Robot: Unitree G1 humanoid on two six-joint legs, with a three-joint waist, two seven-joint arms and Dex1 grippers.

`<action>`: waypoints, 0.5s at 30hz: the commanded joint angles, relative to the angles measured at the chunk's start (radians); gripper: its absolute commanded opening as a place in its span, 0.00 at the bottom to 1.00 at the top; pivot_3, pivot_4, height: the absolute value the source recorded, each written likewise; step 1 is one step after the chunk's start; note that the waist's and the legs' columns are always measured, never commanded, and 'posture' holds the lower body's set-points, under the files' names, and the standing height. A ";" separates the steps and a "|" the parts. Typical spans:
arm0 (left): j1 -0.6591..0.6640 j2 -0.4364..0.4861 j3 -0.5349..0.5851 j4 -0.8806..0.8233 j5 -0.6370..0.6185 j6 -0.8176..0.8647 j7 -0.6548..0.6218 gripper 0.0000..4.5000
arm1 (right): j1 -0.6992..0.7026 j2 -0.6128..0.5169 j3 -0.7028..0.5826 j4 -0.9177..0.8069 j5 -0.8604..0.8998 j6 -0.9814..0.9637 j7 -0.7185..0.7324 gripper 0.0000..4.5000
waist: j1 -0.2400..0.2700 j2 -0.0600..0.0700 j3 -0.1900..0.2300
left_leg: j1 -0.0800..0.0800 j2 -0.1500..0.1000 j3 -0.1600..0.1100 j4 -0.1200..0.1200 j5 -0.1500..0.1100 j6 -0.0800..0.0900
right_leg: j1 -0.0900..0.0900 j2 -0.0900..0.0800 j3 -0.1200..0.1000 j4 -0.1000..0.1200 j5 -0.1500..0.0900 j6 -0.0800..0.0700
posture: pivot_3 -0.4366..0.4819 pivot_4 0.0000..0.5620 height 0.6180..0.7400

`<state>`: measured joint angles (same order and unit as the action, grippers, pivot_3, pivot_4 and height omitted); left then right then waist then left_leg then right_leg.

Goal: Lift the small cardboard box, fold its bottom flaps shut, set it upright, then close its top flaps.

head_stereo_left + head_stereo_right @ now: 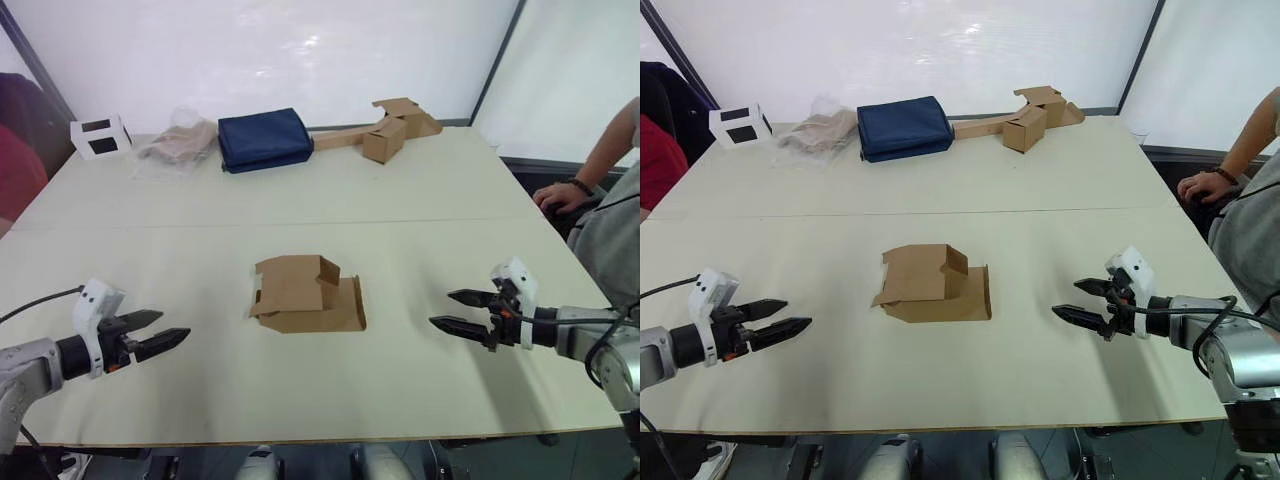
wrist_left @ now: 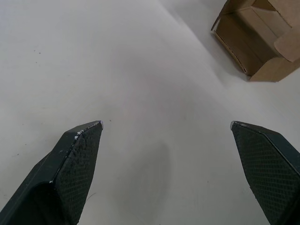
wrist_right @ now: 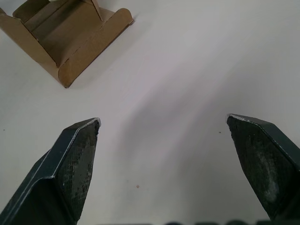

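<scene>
The small cardboard box (image 1: 305, 294) lies on its side in the middle of the table, plain brown, with flaps spread flat on the tabletop at its right end and a notched flap on top. My left gripper (image 1: 162, 333) hovers over the table well to the box's left, open and empty. My right gripper (image 1: 455, 309) hovers to the box's right, also open and empty. Both point inward at the box with a clear gap on each side. In the wrist views a corner of the box (image 2: 255, 37) and its open end (image 3: 65, 35) sit beyond the spread fingertips.
At the table's far side lie a navy folded bag (image 1: 264, 138), a clear plastic packet (image 1: 178, 143), a white block (image 1: 100, 135) and cardboard pieces on a long strip (image 1: 385, 128). A person's hand (image 1: 562, 193) rests at the right edge. The table's front edge (image 1: 320, 432) runs close below both grippers.
</scene>
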<state>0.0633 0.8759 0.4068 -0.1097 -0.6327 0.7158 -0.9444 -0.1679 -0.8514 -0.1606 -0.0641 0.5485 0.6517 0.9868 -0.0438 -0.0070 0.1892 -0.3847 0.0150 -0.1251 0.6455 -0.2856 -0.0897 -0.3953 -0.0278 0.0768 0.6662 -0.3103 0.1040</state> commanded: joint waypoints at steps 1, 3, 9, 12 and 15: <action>-0.013 0.019 0.006 -0.007 0.004 -0.013 -0.018 1.00 | -0.003 0.002 -0.018 -0.041 0.007 0.004 -0.010 0.99 | 0.000 0.000 0.000 | 0.000 0.000 0.000 0.000 0.000 0.000 | 0.000 0.000 0.000 0.000 0.000 0.000 | 0.48 0.27 1.00; -0.022 0.013 0.009 -0.015 0.001 -0.029 -0.024 1.00 | -0.003 0.007 -0.023 -0.048 0.013 0.011 -0.016 0.99 | 0.000 0.000 0.000 | 0.000 0.000 0.000 0.000 0.000 0.000 | 0.000 0.000 0.000 0.000 0.000 0.000 | 0.48 0.27 1.00; -0.042 0.014 -0.002 0.028 0.023 -0.054 -0.045 1.00 | -0.014 0.016 -0.023 -0.062 0.017 0.025 -0.034 0.99 | 0.001 0.000 0.000 | 0.000 0.000 0.000 0.000 0.000 0.000 | 0.000 0.000 0.000 0.000 0.000 0.000 | 0.48 0.27 1.00; -0.045 0.009 0.003 0.031 0.019 -0.058 -0.050 1.00 | -0.011 0.018 -0.025 -0.072 0.021 0.023 -0.033 0.99 | 0.000 0.000 0.000 | 0.000 0.000 0.000 0.000 0.000 0.000 | 0.000 0.000 0.000 0.000 0.000 0.000 | 0.48 0.27 1.00; -0.052 0.005 0.002 0.035 0.023 -0.062 -0.043 1.00 | -0.009 0.024 -0.030 -0.075 0.031 0.023 -0.027 0.99 | 0.000 0.000 0.000 | 0.000 0.000 0.000 0.000 0.000 0.000 | 0.000 0.000 0.000 0.000 0.000 0.000 | 0.48 0.27 1.00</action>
<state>0.0242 0.8777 0.3987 -0.0758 -0.6127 0.6699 -0.9870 -0.1681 -0.8302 -0.1625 -0.1092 0.5593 0.6818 0.9510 -0.0436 -0.0070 0.1892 -0.3847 0.0150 -0.1251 0.6456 -0.2857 -0.0897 -0.3954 -0.0278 0.0768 0.6664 -0.3103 0.1040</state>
